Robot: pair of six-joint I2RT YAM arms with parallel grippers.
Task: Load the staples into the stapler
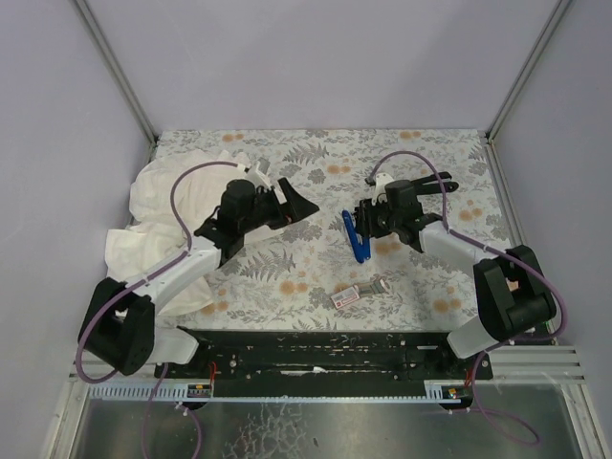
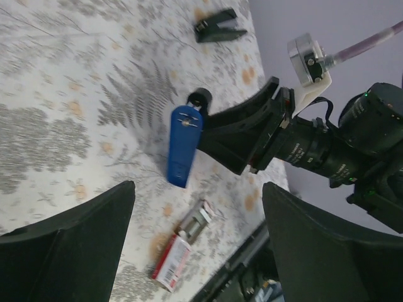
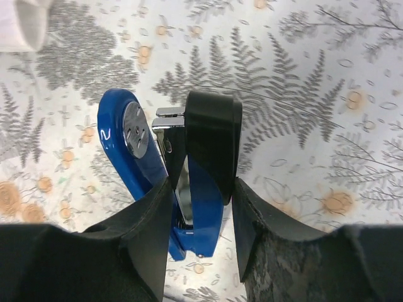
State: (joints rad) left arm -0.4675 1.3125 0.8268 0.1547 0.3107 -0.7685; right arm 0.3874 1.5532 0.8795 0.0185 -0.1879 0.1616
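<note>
The stapler (image 1: 357, 241) is blue and black and is held above the floral table, right of centre. In the right wrist view it (image 3: 208, 201) is hinged open, its blue lid (image 3: 126, 151) swung left and the metal channel showing. My right gripper (image 3: 203, 189) is shut on its black and blue body; it also shows in the top view (image 1: 363, 222). The staples box (image 2: 171, 262), white with a red label, lies with a silvery strip (image 2: 197, 221) at its end, near the front edge (image 1: 346, 296). My left gripper (image 2: 198, 189) is wide open and empty above the table, left of the stapler (image 2: 184, 145).
A large white cloth (image 1: 167, 210) lies bunched at the left side under the left arm. A small black object (image 2: 217, 28) lies on the table beyond the stapler. A black rail (image 1: 316, 349) runs along the front edge. Grey walls enclose the table.
</note>
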